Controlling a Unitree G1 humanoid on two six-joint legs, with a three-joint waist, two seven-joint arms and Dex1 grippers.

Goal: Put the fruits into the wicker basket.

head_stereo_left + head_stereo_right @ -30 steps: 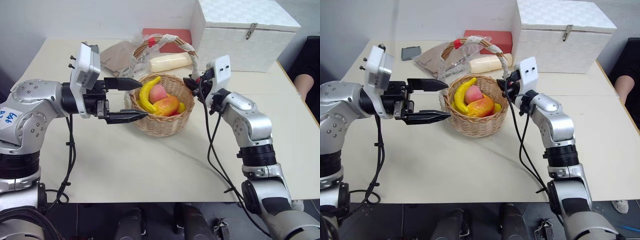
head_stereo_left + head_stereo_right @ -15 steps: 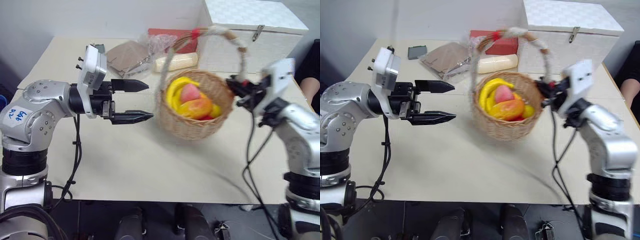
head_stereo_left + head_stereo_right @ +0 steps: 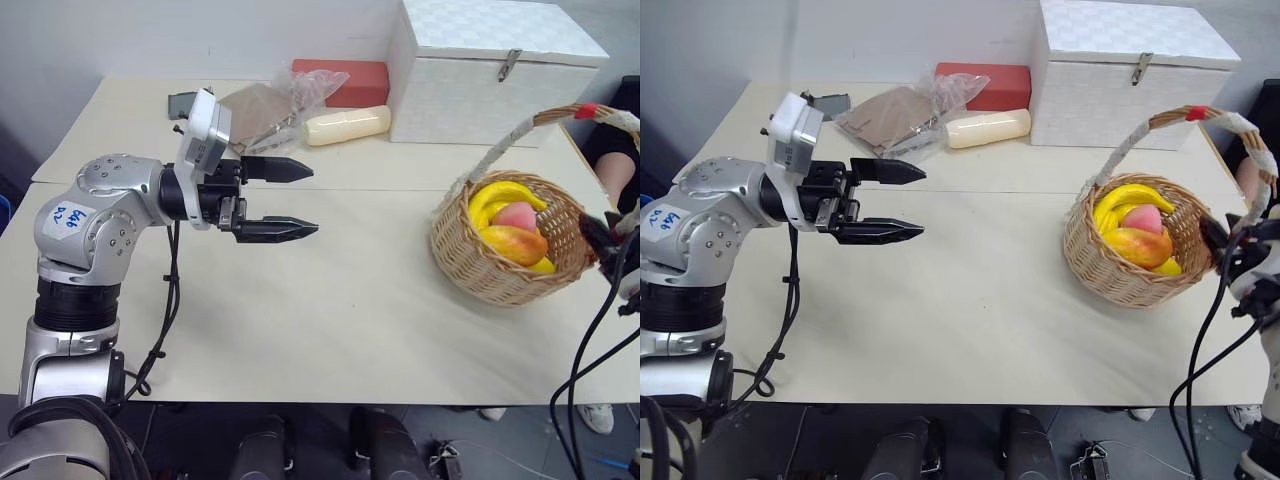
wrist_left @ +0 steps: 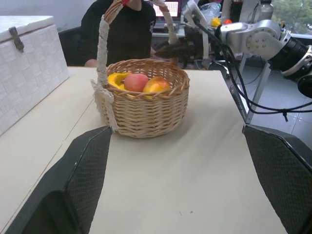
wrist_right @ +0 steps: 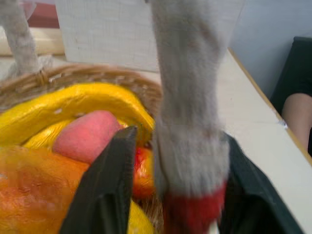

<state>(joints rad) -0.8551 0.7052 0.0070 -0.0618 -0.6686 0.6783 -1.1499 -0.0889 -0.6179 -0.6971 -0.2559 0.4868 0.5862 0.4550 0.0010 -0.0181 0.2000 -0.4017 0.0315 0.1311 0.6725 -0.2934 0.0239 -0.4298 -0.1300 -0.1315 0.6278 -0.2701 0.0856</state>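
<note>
With banana (image 3: 498, 199), peach (image 3: 516, 216) and mango (image 3: 514, 243) all inside the wicker basket (image 3: 480, 265), I judge loading done. Right tool (image 5: 173, 183) straddles the handle base, fingers around it; grip uncertain. Left tool (image 3: 296, 200) gapes empty, well apart. Next: release, withdraw.

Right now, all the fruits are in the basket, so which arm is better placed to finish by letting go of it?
The right. Its gripper straddles the base of the wicker basket's lace-wrapped handle. The left gripper hangs open over bare table, well apart from the basket.
</note>
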